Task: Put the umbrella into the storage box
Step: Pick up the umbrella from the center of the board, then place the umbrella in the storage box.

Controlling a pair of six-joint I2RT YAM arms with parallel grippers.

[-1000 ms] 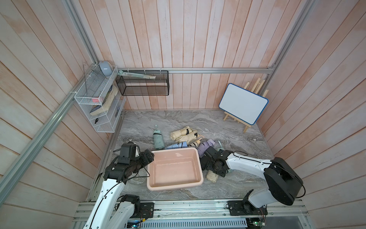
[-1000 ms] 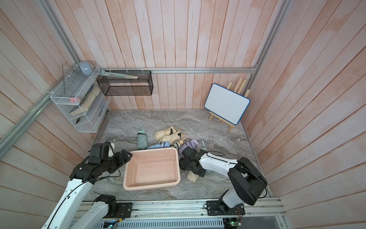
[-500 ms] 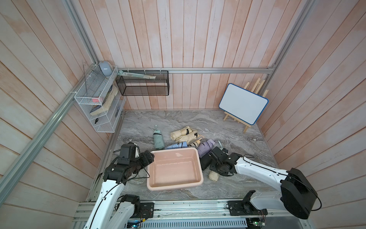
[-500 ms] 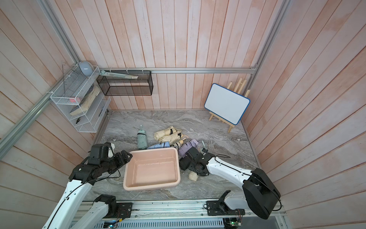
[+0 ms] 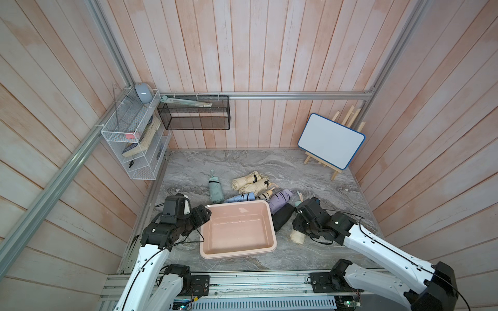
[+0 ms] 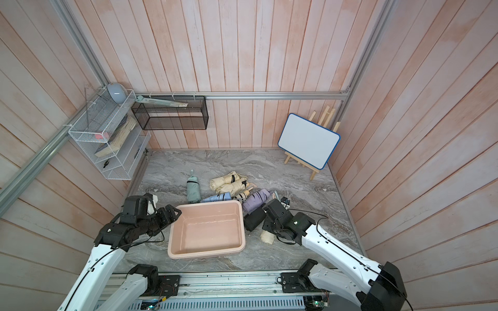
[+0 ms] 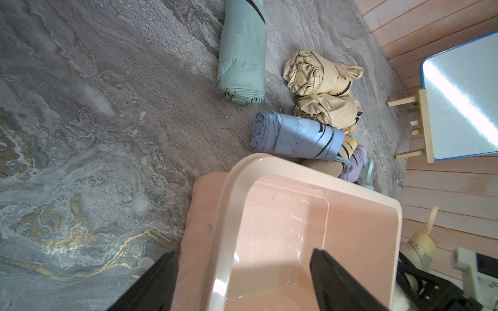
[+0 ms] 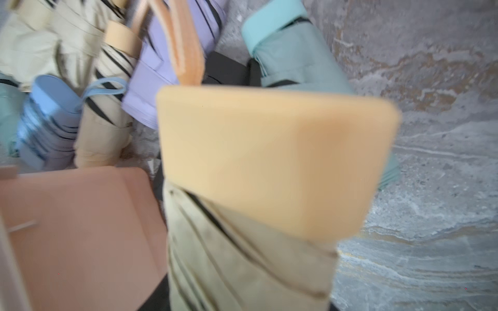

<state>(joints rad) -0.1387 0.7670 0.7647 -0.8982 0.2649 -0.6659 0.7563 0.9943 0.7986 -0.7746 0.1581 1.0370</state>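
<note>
Just beside its goal, the right gripper holds a cream folded fabric umbrella with a blunt tan plastic handle. Its jaws are closed on the fabric body, and dark finger edges flank the cloth at the near edge of the right wrist view. The umbrella's long axis runs straight out ahead of the fingers, handle end leading. Its cloth tip pokes out behind the gripper toward the robot's base in both top views. Whether it is clear of the tabletop cannot be told.

The pale pink rectangular plastic storage box, empty, sits to this gripper's left, near but not touching. A black folded umbrella lies between them against the box's wall. Any carry, on this evidence, must rise over that black roll and the rolled rim, then travel leftward. The held umbrella lies roughly across the box's long side and looks short enough to fit.

Across the box, the left gripper stands open, one finger inside the wall and one outside, straddling the rim without pinching it. The right arm is plainly the nearer to the umbrella, and the only one carrying.
</note>
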